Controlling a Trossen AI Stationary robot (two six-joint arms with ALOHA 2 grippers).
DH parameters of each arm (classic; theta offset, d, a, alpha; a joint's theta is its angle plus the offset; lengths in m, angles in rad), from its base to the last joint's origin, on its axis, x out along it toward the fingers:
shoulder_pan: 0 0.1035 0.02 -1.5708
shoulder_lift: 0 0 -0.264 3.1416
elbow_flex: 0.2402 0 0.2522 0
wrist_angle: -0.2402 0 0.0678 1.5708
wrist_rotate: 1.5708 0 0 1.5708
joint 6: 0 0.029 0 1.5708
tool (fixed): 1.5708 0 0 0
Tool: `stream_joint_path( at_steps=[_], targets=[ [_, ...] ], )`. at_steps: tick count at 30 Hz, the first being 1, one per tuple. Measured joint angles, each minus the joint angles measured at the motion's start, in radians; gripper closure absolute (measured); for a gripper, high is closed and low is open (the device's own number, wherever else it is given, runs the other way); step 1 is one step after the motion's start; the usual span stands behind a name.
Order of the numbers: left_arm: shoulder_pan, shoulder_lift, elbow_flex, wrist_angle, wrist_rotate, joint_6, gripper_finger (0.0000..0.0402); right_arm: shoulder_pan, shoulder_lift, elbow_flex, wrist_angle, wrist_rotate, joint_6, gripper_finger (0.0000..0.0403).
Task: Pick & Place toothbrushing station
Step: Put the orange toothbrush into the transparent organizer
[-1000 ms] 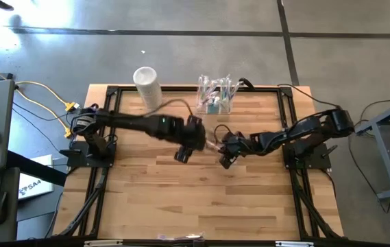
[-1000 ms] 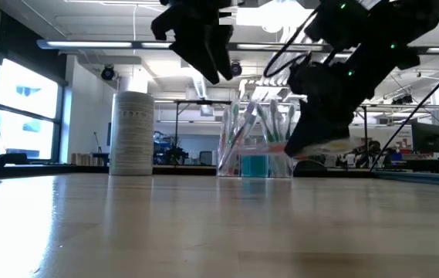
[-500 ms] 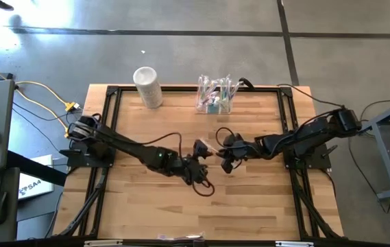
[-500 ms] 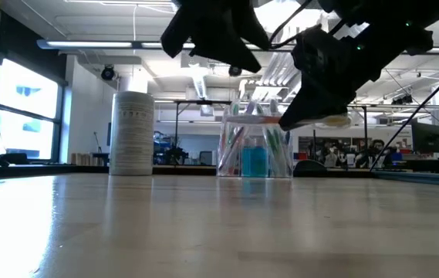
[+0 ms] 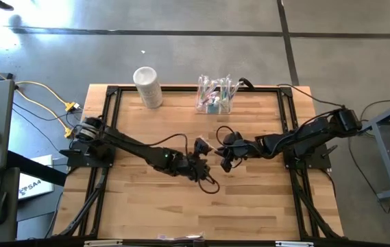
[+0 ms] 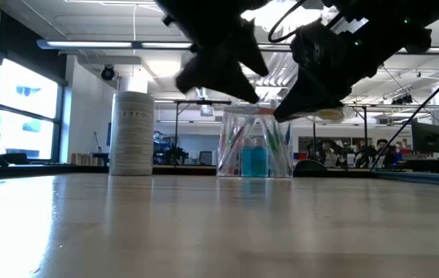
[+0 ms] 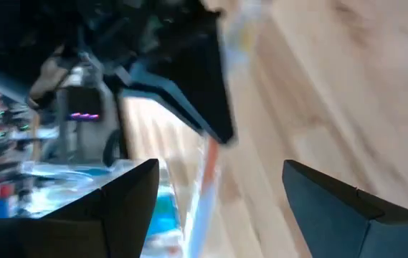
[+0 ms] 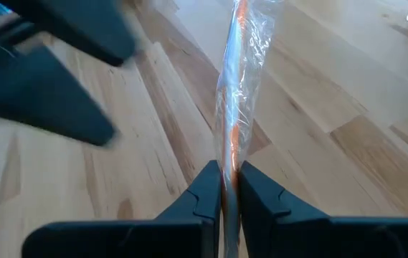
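Note:
The toothbrushing station (image 5: 214, 97), a clear box with several brushes standing in it, sits at the table's far edge and shows in the low view (image 6: 254, 150). At mid-table my right gripper (image 5: 220, 154) is shut on a toothbrush (image 8: 245, 64) in a clear wrapper, which hangs above the table. My left gripper (image 7: 225, 208) is open just left of it. Its two fingers stand either side of the wrapped toothbrush (image 7: 205, 188) without visibly touching it. In the low view both arms are dark masses above the station. My right gripper pinches the wrapped toothbrush near one end (image 8: 228, 168) between its two fingers. The fingers lie along the brush, which runs straight on past the fingertips toward my left gripper. The brush is lifted clear of the table.
A whitish cylindrical container (image 5: 147, 86) stands at the far edge, left of the station. A black frame (image 5: 112, 96) runs round the tabletop. Bare wood (image 5: 195, 213) lies toward the near edge.
My left gripper has swung from near the station toward the near edge and down, rolling as it went. It has stayed open and come round the toothbrush's free end. My right gripper has risen a little with the toothbrush.

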Motion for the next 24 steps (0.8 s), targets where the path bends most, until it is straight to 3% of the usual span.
stream_joint_path(
  at_steps=[16,20,24],
  targets=[
    [0.053,0.063,0.004,0.046,-0.100,0.047,0.0115,0.024,-0.051,0.001,-0.001,-0.012,-0.014,0.0382],
    [0.053,0.063,0.004,0.046,-0.096,0.047,0.0145,0.024,-0.051,0.001,-0.006,-0.012,-0.014,0.0382],
    [0.053,0.063,0.004,0.046,-0.092,0.047,0.0204,0.024,-0.051,0.001,-0.006,-0.018,-0.012,0.0382]
  ],
)
